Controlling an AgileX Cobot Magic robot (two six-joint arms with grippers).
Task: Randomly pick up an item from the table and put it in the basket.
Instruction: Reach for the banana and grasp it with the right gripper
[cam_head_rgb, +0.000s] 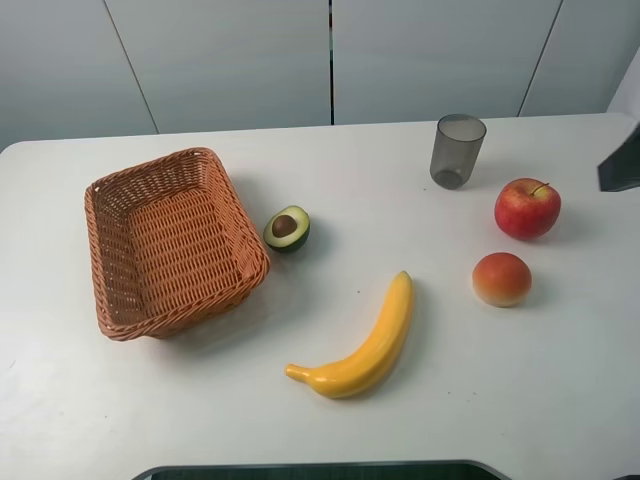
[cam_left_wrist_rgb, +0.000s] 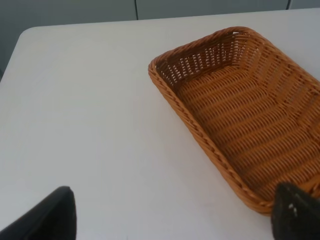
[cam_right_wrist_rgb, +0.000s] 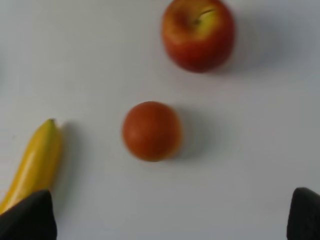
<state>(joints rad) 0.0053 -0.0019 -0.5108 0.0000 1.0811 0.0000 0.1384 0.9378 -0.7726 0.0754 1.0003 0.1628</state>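
White table (cam_head_rgb: 520, 400) lies beneath left and right jaws, parted wide, empty.

White table (cam_head_rgb: 150, 400) carries basket (cam_head_rgb: 245, 240), avocado half (cam_head_rgb: 287, 228), banana (cam_head_rgb: 365, 345), grey cup (cam_head_rgb: 457, 150), apple (cam_head_rgb: 527, 208), orange-red fruit (cam_head_rgb: 501, 279).

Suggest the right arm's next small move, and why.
Probably lower the open right claw over the round orange-red peach: it lies free on the white table, near the middle of that claw's view, and the orange-brown woven wicker basket holds nothing.

Halved avocado (cam_head_rgb: 287, 228), grey cup (cam_head_rgb: 457, 150), red apple (cam_head_rgb: 527, 208), perhaps a peach (cam_head_rgb: 502, 279).
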